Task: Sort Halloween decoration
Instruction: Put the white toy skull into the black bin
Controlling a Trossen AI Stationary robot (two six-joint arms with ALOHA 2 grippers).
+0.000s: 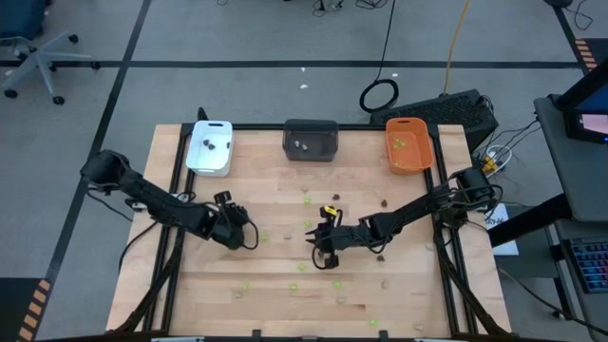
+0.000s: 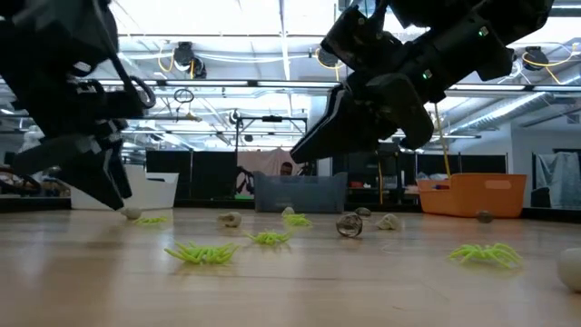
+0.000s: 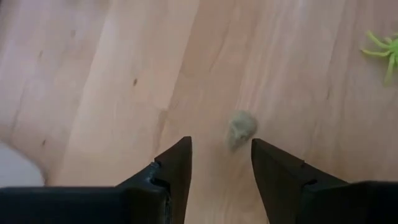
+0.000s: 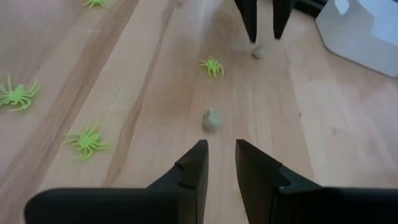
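Note:
Tiny pieces lie scattered on the wooden table [image 1: 190, 294]: lime green spiders [image 4: 86, 142], pale beige-grey lumps and a few dark ones [image 1: 383, 202]. My left gripper [image 3: 221, 146] is open and low over the table at centre left [image 1: 251, 237]. Its fingertips stand on either side of, and just short of, a beige piece [image 3: 240, 129], which rests on the wood and also shows in the low view [image 2: 132, 213]. My right gripper [image 4: 221, 149] is open and empty at the table's middle [image 1: 316, 239], pointing toward another beige piece [image 4: 212, 119] on the wood.
Three trays stand along the far edge: white [image 1: 210, 161], dark grey [image 1: 311, 150] and orange [image 1: 408, 157], each holding a few pieces. Green spiders [image 2: 201, 253] and beige lumps [image 2: 231, 218] lie between and in front of the grippers. The two grippers face each other closely.

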